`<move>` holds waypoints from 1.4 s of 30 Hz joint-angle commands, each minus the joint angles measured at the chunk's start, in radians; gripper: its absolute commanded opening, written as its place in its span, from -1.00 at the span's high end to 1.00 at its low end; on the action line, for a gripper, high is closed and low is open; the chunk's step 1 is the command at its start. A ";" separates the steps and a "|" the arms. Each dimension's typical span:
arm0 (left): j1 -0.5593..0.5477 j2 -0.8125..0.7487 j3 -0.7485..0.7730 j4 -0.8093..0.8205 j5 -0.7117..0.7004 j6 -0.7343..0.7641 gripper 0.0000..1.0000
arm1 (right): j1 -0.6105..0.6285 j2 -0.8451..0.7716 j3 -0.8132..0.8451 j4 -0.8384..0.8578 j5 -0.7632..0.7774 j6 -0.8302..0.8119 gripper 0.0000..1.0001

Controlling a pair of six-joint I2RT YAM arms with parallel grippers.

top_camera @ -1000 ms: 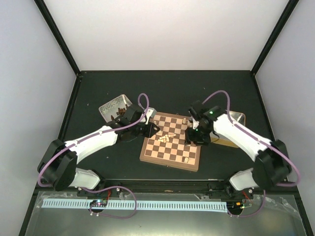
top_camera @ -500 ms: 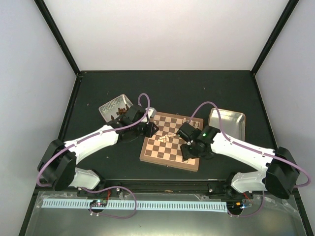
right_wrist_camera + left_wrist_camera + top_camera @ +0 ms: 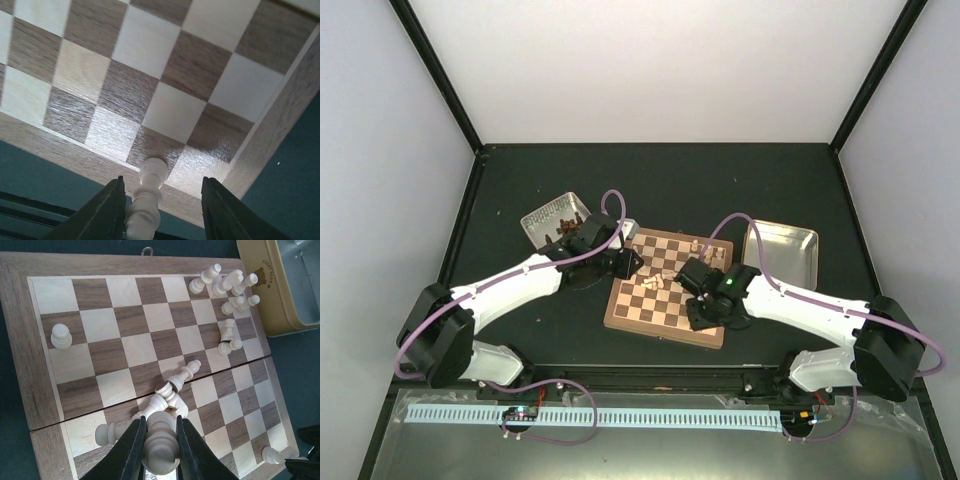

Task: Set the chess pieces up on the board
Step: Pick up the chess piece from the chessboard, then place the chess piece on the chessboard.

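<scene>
The board (image 3: pixel 620 318) lies mid-table between both arms. My left gripper (image 3: pixel 160 450) is shut on a cream chess piece (image 3: pixel 161 440), held just above the board's (image 3: pixel 45 385) left part, over a heap of fallen pieces (image 3: pixel 175 385). A cluster of chess pieces (image 3: pixel 225 285) stands and lies at the far corner, and a lone pawn (image 3: pixel 61 336) stands apart. My right gripper (image 3: pixel 162 210) is open at the board's (image 3: pixel 165 112) near right corner, straddling an upright piece (image 3: pixel 146 200) that stands close to its left finger (image 3: pixel 105 212).
A metal tin (image 3: pixel 552 216) holding dark pieces sits left of the board behind my left arm. Another tin (image 3: pixel 782 248) sits to the board's right. White walls and black frame posts enclose the table.
My right arm has swung from the board's far right side down to its near right corner, and its jaws have narrowed around the piece there. The left arm has held still.
</scene>
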 commanded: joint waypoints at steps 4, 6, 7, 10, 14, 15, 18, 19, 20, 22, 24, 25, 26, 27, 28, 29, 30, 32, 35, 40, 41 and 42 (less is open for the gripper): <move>-0.017 0.009 0.052 -0.007 -0.027 -0.013 0.97 | 0.007 0.006 -0.020 0.036 -0.034 0.027 0.44; -0.016 0.005 0.048 -0.007 -0.030 -0.011 0.97 | 0.007 0.007 -0.009 0.036 -0.027 0.026 0.60; -0.016 0.004 0.047 -0.008 -0.031 -0.009 0.97 | 0.007 0.008 -0.004 0.035 -0.023 0.025 0.68; -0.016 -0.005 0.048 -0.016 -0.045 -0.006 0.97 | 0.007 0.015 0.032 0.015 0.007 0.024 0.77; -0.016 -0.032 0.041 -0.026 -0.077 -0.003 0.97 | -0.008 0.033 0.144 -0.029 0.097 -0.009 0.78; -0.017 -0.037 0.039 -0.028 -0.081 0.000 0.97 | -0.022 0.046 0.182 -0.036 0.117 -0.027 0.78; -0.016 -0.049 0.027 -0.026 -0.099 0.009 0.97 | -0.100 0.108 0.280 -0.018 0.130 -0.084 0.79; -0.017 -0.050 0.028 -0.026 -0.103 0.008 0.97 | -0.123 0.132 0.306 -0.001 0.122 -0.104 0.79; -0.017 -0.049 0.030 -0.027 -0.106 0.006 0.97 | -0.145 0.160 0.331 0.019 0.111 -0.125 0.80; -0.017 -0.048 0.037 -0.029 -0.109 -0.001 0.97 | -0.182 0.231 0.397 0.032 0.107 -0.161 0.80; -0.016 -0.051 0.038 -0.027 -0.115 -0.013 0.97 | -0.218 0.311 0.471 0.025 0.103 -0.191 0.80; -0.016 -0.055 0.036 -0.025 -0.116 -0.016 0.97 | -0.230 0.343 0.503 0.022 0.099 -0.208 0.80; -0.016 -0.059 0.034 -0.024 -0.120 -0.018 0.97 | -0.239 0.372 0.531 0.027 0.092 -0.221 0.80; -0.017 -0.062 0.029 -0.021 -0.122 -0.020 0.97 | -0.249 0.398 0.563 0.033 0.090 -0.231 0.80; -0.016 -0.064 0.027 -0.019 -0.124 -0.021 0.97 | -0.257 0.434 0.585 0.034 0.083 -0.238 0.80; -0.015 -0.066 0.024 -0.020 -0.127 -0.023 0.97 | -0.265 0.461 0.610 0.029 0.075 -0.247 0.80; -0.015 -0.069 0.022 -0.021 -0.131 -0.022 0.97 | -0.271 0.485 0.630 0.026 0.071 -0.254 0.80; -0.014 -0.071 0.019 -0.024 -0.134 -0.024 0.97 | -0.278 0.524 0.663 0.018 0.067 -0.266 0.80; -0.013 -0.075 0.010 -0.016 -0.136 -0.033 0.97 | -0.283 0.569 0.690 0.021 0.068 -0.275 0.80; -0.008 -0.076 -0.002 -0.007 -0.126 -0.041 0.97 | -0.293 0.629 0.731 0.019 0.073 -0.282 0.79; -0.008 -0.076 -0.005 -0.007 -0.123 -0.037 0.97 | -0.293 0.644 0.740 0.015 0.073 -0.286 0.79; -0.009 -0.077 -0.006 -0.006 -0.121 -0.037 0.97 | -0.293 0.659 0.750 0.010 0.076 -0.288 0.79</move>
